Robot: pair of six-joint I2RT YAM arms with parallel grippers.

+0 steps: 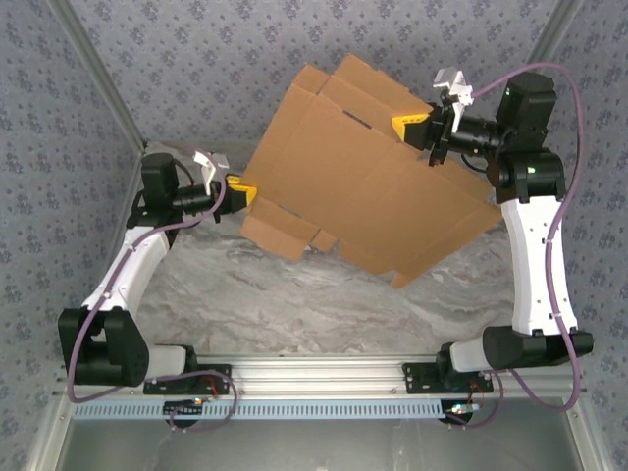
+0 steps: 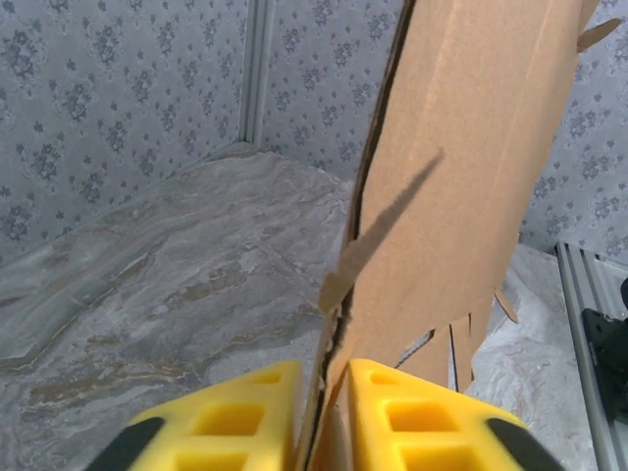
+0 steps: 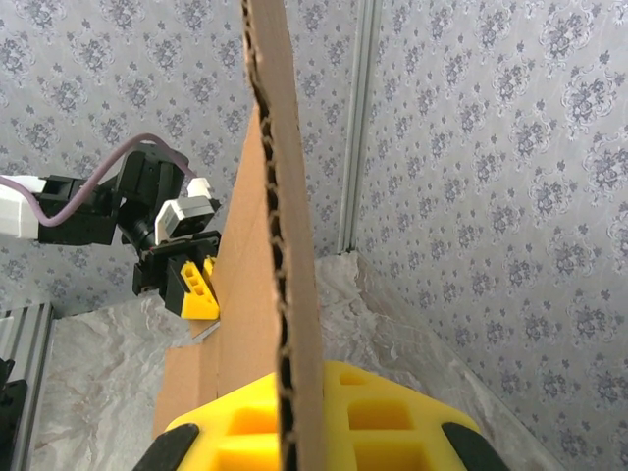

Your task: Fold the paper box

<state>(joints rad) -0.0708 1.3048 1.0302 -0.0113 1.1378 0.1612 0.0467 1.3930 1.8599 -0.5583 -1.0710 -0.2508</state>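
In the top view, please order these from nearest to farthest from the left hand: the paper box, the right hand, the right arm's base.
Counting from the left hand:
1. paper box: touching, with its left edge between the fingers.
2. right hand: across the sheet, at its upper right edge.
3. right arm's base: bottom right, well below the sheet.
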